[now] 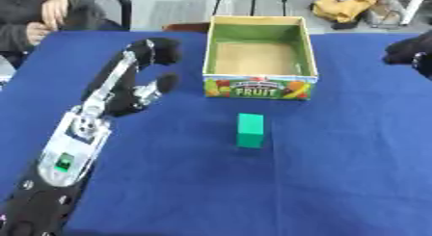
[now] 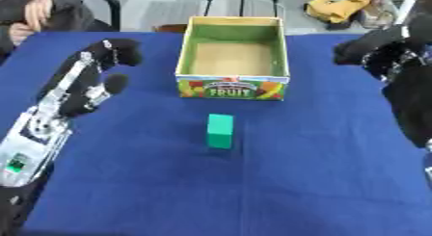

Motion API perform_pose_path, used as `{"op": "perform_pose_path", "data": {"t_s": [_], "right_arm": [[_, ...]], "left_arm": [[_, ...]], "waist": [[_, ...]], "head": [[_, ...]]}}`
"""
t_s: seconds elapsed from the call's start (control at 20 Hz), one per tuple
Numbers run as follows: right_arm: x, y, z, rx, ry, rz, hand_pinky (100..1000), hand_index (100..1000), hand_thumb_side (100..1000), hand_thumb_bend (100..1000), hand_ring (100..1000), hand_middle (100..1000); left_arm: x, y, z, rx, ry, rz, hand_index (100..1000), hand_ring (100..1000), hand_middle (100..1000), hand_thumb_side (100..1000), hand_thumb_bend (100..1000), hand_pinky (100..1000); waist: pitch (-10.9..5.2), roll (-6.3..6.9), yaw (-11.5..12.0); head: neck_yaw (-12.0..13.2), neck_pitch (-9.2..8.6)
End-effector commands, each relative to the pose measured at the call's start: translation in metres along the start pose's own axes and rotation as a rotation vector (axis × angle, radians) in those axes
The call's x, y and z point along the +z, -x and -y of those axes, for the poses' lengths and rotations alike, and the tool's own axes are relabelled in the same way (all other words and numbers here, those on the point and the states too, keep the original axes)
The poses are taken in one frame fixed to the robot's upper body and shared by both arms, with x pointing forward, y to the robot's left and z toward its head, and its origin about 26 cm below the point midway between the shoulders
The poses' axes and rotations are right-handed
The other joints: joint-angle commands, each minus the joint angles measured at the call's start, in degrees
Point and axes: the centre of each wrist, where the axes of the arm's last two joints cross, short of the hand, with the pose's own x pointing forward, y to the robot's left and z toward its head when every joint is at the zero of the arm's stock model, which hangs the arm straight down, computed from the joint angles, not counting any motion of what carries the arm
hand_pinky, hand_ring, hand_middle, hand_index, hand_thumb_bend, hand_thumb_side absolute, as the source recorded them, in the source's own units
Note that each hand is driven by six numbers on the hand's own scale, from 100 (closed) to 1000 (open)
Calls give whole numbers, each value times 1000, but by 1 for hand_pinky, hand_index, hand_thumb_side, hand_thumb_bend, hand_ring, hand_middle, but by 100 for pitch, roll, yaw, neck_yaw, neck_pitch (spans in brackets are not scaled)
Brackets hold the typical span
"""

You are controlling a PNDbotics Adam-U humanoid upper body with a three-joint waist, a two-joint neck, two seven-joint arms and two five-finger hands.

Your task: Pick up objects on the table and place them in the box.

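Green block on the cloth, box open, both hands free

Green block (image 1: 249,130) stands upright on the blue tablecloth (image 1: 337,172), near the middle of the table. It is in front of the box (image 1: 260,87) and apart from it, with a strip of blue cloth between them. Nothing touches the block.

The box is made of cardboard, with green inner walls and a brown floor. Its front wall shows pictures of fruit and the word FRUIT. The top is open and the inside holds nothing that can be seen.

The left hand (image 1: 135,88) comes in from the lower left on a long arm of black and silver. It is above the cloth, to the left of the box and well apart from the block. Its fingers (image 1: 160,49) are bent forward at the tips, the thumb (image 1: 165,81) stands away from them, and there is a clear gap between thumb and fingers. The hand holds nothing.

The right hand (image 2: 380,49) shows at the right edge, beside the far right corner of the box but not touching it. It is dark, its fingers look curled, and no object is seen in it.
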Motion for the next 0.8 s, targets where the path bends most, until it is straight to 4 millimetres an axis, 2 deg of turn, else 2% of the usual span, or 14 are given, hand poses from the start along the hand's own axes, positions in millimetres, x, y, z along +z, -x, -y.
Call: {"op": "perform_pose_path", "data": {"t_s": [0.05,0.35,0.8], "right_arm": [[-8,-10,-2,-3,-38,38,721,610,876,100,706,550],[-12,-11,-4,-19,-65,48,721,610,871,100,706,551],[-13,-10,-7,-32,-80,43,721,610,866,100,707,552]], "left_arm": [[-17,6,5,-114,120,14,835,718,668,690,755,765],[-41,16,26,-268,279,52,841,701,642,658,806,747],[-44,36,56,-349,409,44,825,647,597,646,838,695]], "waist": [[-121,-22,-15],[-133,-29,-40],[-140,-16,-67]], "head": [[23,-13],[41,-6],[57,-7]]}}
